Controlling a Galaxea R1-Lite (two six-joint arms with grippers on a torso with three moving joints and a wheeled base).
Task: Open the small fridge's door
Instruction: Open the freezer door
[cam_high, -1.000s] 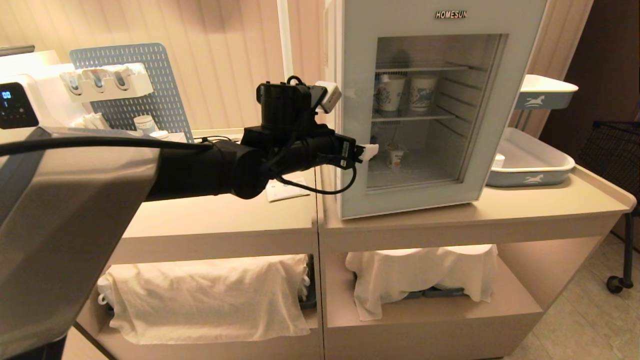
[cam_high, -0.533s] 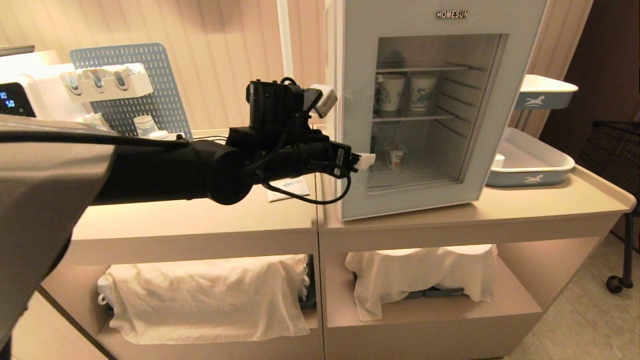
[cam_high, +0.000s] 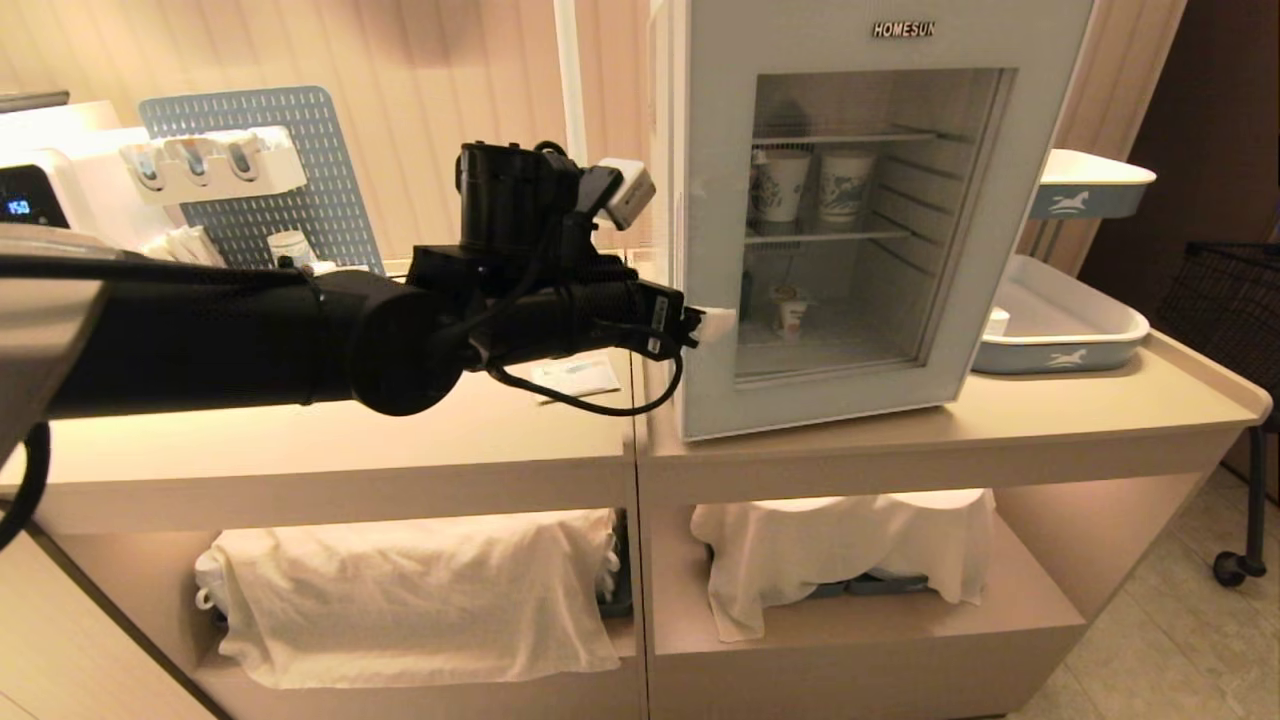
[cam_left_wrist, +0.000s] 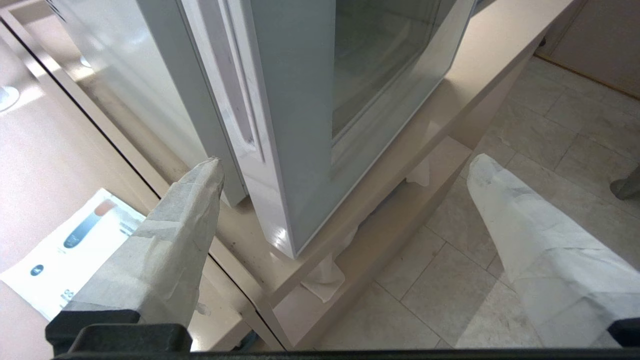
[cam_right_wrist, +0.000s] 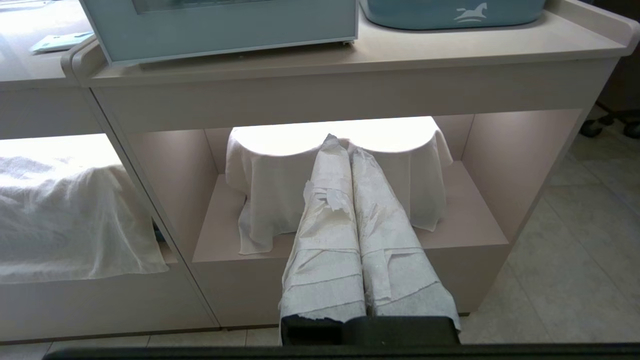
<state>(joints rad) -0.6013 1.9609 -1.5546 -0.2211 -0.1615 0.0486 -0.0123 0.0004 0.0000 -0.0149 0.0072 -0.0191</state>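
The small fridge (cam_high: 860, 210) stands on the right counter, with paper cups on wire shelves behind the glass. Its pale grey-blue door (cam_high: 715, 200) lies against the body. My left gripper (cam_high: 712, 325) is open at the door's left edge, low down. In the left wrist view (cam_left_wrist: 347, 160) one taped finger (cam_left_wrist: 190, 210) is beside the door's white side with the recessed handle (cam_left_wrist: 235, 100). The other finger (cam_left_wrist: 520, 225) is out in front of the glass. Neither touches the door. My right gripper (cam_right_wrist: 340, 142) is shut and empty, low before the counter's lower shelf.
A water dispenser (cam_high: 30, 200) and a blue pegboard (cam_high: 260, 170) stand at the back left. A leaflet (cam_high: 575, 375) lies on the left counter under my left arm. Blue-and-white trays (cam_high: 1070, 330) sit right of the fridge. White cloths (cam_high: 420, 590) cover the lower shelves.
My left arm has drawn back to the left. Its gripper has slid from in front of the glass to the door's left edge. The door has not visibly moved.
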